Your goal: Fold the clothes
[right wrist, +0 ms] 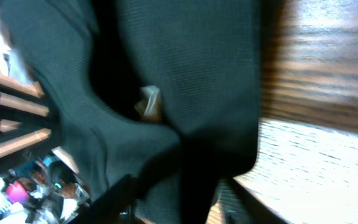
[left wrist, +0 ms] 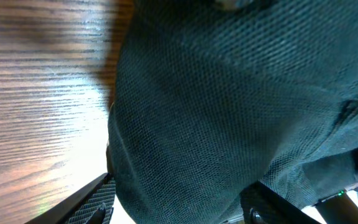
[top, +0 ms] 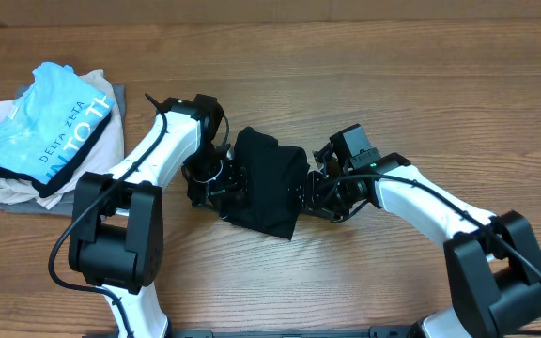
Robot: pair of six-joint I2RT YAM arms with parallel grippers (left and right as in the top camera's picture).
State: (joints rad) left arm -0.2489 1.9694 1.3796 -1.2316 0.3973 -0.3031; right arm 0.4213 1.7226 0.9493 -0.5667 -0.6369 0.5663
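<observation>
Plain black soft-fabric shirt (top: 266,183) bunched mid wooden surface (top: 393,75), between both arms. Left end effector (top: 219,178), right end effector (top: 313,192) pressed into cloth; open or gripping, cannot tell. Risk: uneven pull drags bundle, spoiling fold.

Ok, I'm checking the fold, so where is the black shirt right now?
Overhead, the black shirt lies bunched mid-frame, between the left gripper and the right gripper.

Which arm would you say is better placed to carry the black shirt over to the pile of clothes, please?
Left, probably: the left gripper sits at the edge of the black shirt that faces the pile of clothes; the right gripper is across the shirt, farther from the pile.
</observation>
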